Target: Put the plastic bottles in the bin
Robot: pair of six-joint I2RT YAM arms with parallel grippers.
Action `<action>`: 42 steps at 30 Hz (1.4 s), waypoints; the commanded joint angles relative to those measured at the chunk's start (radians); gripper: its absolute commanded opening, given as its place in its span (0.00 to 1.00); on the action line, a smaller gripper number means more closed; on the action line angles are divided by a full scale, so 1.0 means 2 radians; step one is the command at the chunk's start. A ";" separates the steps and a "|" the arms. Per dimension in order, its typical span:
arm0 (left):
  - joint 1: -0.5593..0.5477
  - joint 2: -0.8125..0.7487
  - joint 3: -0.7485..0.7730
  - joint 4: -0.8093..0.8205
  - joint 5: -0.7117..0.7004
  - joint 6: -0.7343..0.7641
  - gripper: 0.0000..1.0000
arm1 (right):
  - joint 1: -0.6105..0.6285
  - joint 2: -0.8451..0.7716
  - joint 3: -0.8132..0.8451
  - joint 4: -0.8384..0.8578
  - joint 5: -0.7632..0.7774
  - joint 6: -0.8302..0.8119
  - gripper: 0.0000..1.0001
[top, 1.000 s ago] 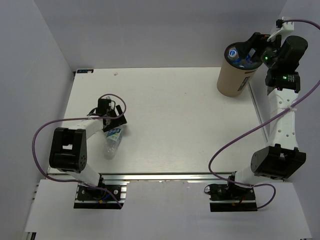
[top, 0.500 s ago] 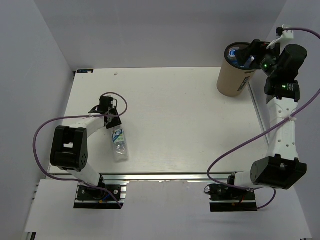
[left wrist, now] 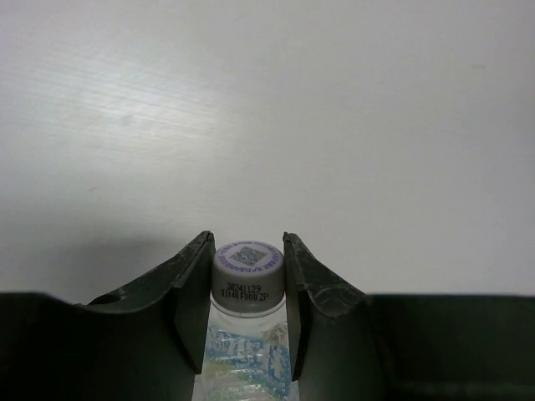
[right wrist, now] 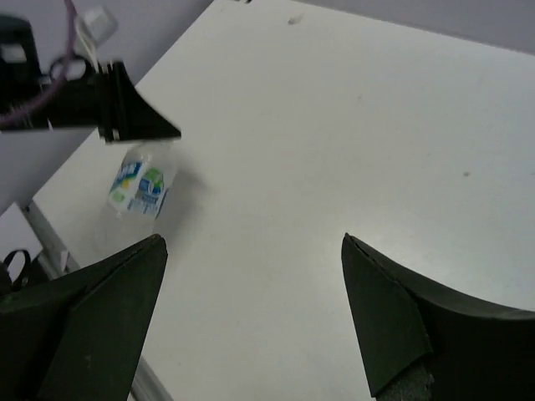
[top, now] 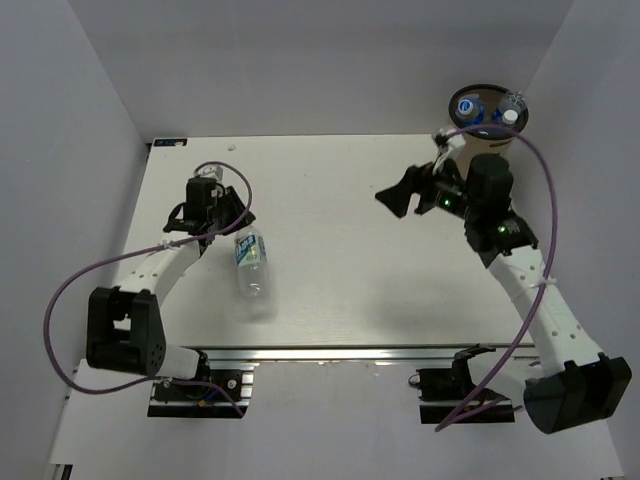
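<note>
1. The big flat white table fills the middle of the top view.
2. The tall round tan bin with a dark brown inside stands at the far right corner of the table. The right arm hides part of its wall.
3. The right pincer hangs over the table, in front of the bin and toward the middle. In the right wrist view its two dark fingers are spread wide apart, and the right pincer holds nothing.
4. The left pincer is above the left side of the table. In the left wrist view the left pincer has one finger on each side of a bottle's cap. The fingers look pressed against the cap, so it is gripping the bottle.
5. That clear plastic bottle with a blue label and a white cap hangs in the air over the table. Its cap end is in the left pincer and its bottom points toward the near edge. It is well apart from the right pincer and far from the bin. The right wrist view shows the bottle too, and the left wrist view shows its cap up close.
6. Small bottles stand inside the bin. One has a blue cap and one has a white cap. I cannot tell how many more are in there.
</note>
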 commanded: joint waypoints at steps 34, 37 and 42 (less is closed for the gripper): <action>-0.230 -0.196 -0.060 0.182 0.082 -0.001 0.00 | 0.320 0.092 -0.241 0.499 0.150 0.168 0.89; -0.231 -0.201 -0.063 0.191 0.081 -0.008 0.00 | 0.321 0.098 -0.240 0.501 0.141 0.167 0.89; -0.232 -0.207 -0.061 0.196 0.085 -0.012 0.00 | 0.323 0.105 -0.243 0.504 0.124 0.164 0.84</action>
